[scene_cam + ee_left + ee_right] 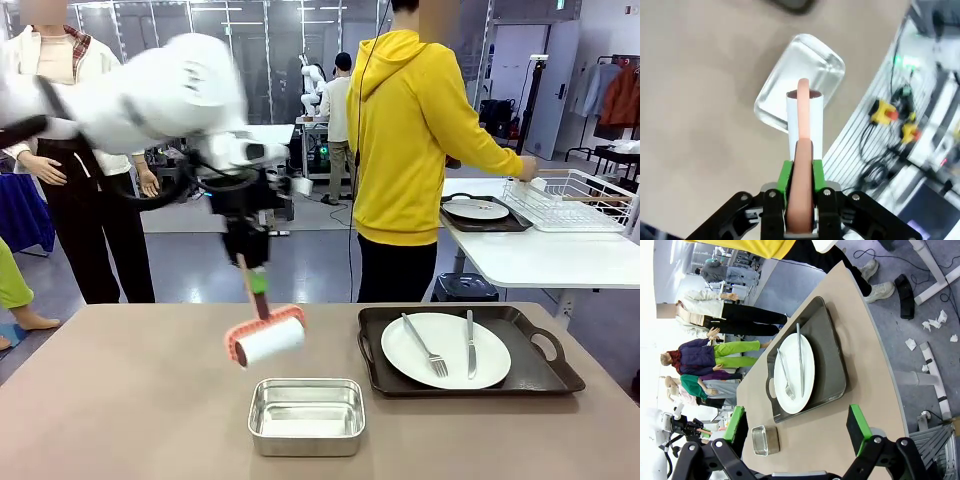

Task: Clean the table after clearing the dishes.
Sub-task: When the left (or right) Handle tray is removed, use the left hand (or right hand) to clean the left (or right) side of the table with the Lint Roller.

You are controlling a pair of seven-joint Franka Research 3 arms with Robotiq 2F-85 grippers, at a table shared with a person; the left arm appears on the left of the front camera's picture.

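A taupe desk (120,400) filled the foreground of the front view. The blurred white left arm reached in from the left, and its left claw (258,283) pointed straight down, pinching the salmon handle of a lint roller (268,340). The handle ran downward from the claw, leaning slightly right. The white roll hung crosswise beneath it, long axis roughly left to right with the right end higher, roughly above a steel pan (306,415). The roll was clear of the desk. In the left wrist view the green pads (784,176) squeezed the handle from both sides, and the roll pointed away over the pan. Right of the pan sat a dark handled tray (375,375), long axis left to right, carrying a round white plate (495,355). On the plate a fork (425,347) and a knife (470,343) lay side by side, both running near to far, the fork's tines toward the robot. In the right wrist view the right claw (796,427) hung above the desk with its fingers spread wide apart, gripping nothing. Beyond the desk a person in a yellow hoodie (410,130) stood facing away at a smaller white desk (540,260), which carried a second tray (455,212) with a second plate (476,209) beside a white wire rack (570,200).
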